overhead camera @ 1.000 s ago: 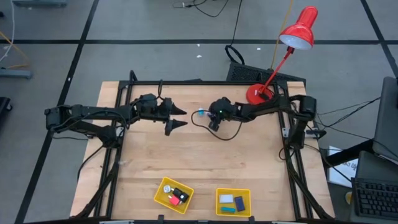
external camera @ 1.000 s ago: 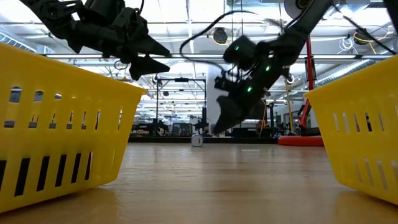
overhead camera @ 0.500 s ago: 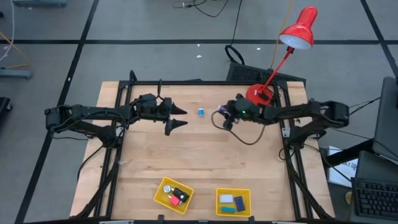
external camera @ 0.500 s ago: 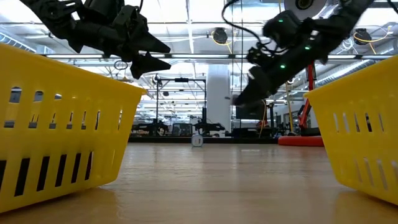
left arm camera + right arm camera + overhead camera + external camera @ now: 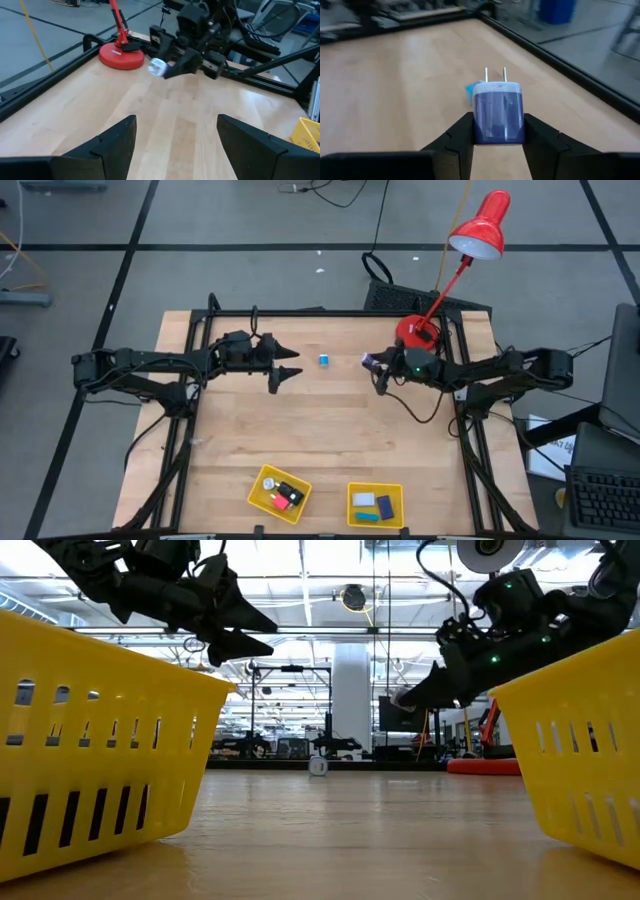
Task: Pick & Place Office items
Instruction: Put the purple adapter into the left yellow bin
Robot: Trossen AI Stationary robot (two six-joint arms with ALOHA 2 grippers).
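Note:
My right gripper (image 5: 497,124) is shut on a small purple and white plug adapter (image 5: 498,112) with two metal prongs. It hangs in the air right of the table's middle (image 5: 372,364). A tiny light blue item (image 5: 324,360) rests on the wood between the two grippers, also visible low on the table (image 5: 317,766). My left gripper (image 5: 286,368) is open and raised, left of that item, its fingers pointing toward it. Other office items lie in two yellow trays (image 5: 263,480) (image 5: 352,492) at the near edge. My right gripper pinches the adapter's body (image 5: 498,127) between its two fingers (image 5: 460,137), one on each side face. The prongs (image 5: 495,75) stick out past the fingertips. The fingers come from the table's right, slanting a little downward. The adapter is lifted clear of the table.
A red desk lamp stands with its base (image 5: 415,332) at the far right corner, close behind my right gripper. A black frame (image 5: 200,330) runs around the table. Bare wood (image 5: 320,430) lies between the grippers and the trays.
My right gripper has risen from beside the light blue item and drawn back toward the table's right edge, carrying the adapter. The light blue item has stayed where it was.

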